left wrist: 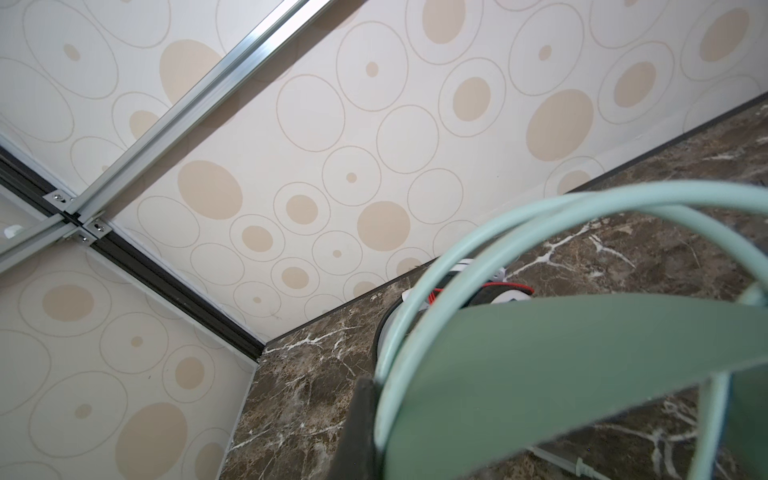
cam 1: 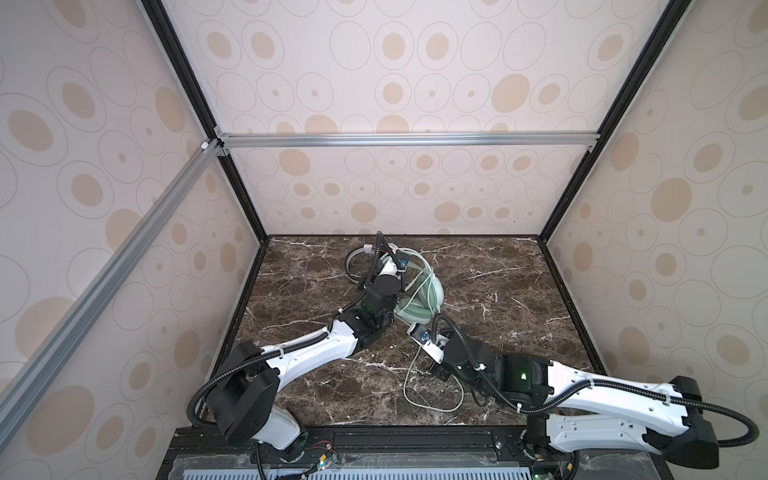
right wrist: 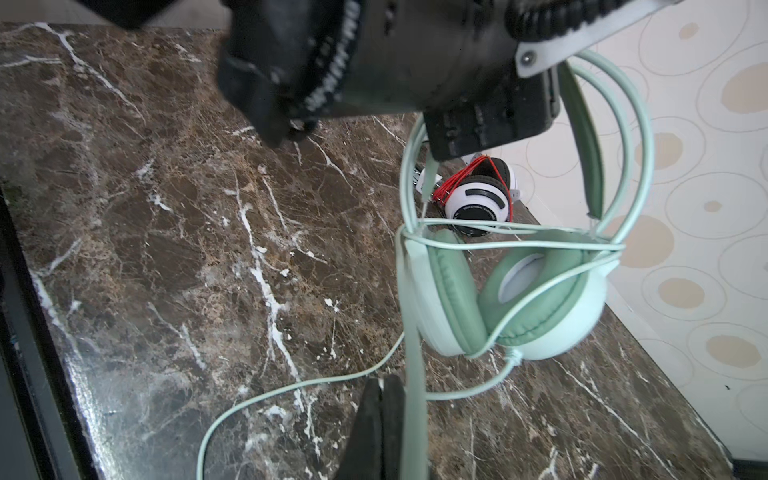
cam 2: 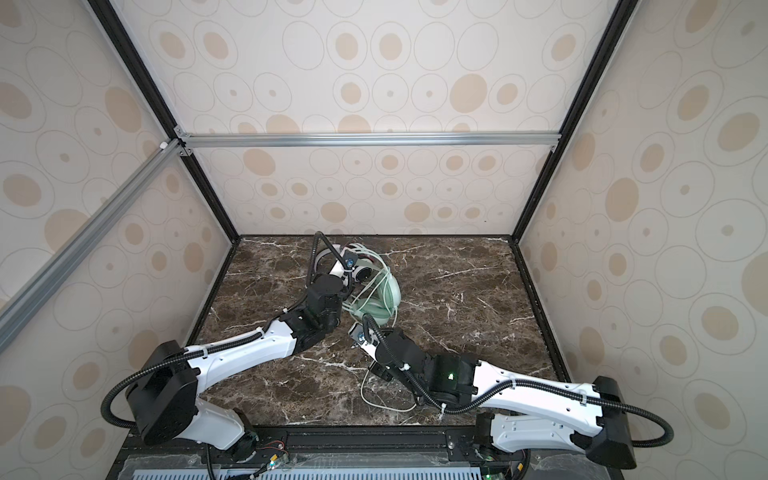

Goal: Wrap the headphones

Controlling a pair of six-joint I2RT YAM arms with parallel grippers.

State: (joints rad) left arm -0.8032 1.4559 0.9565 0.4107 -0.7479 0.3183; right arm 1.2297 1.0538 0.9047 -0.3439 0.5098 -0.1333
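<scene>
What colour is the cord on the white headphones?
The cord is red, seen best in the right wrist view, bunched on the white headphones.

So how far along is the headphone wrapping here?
Done: the white headset has its red cord wound on. In hand: left gripper holds the mint-green headset by its headband, cord turns crossing the cups; right gripper pinches the green cord. Left: a loose loop on the table.
</scene>
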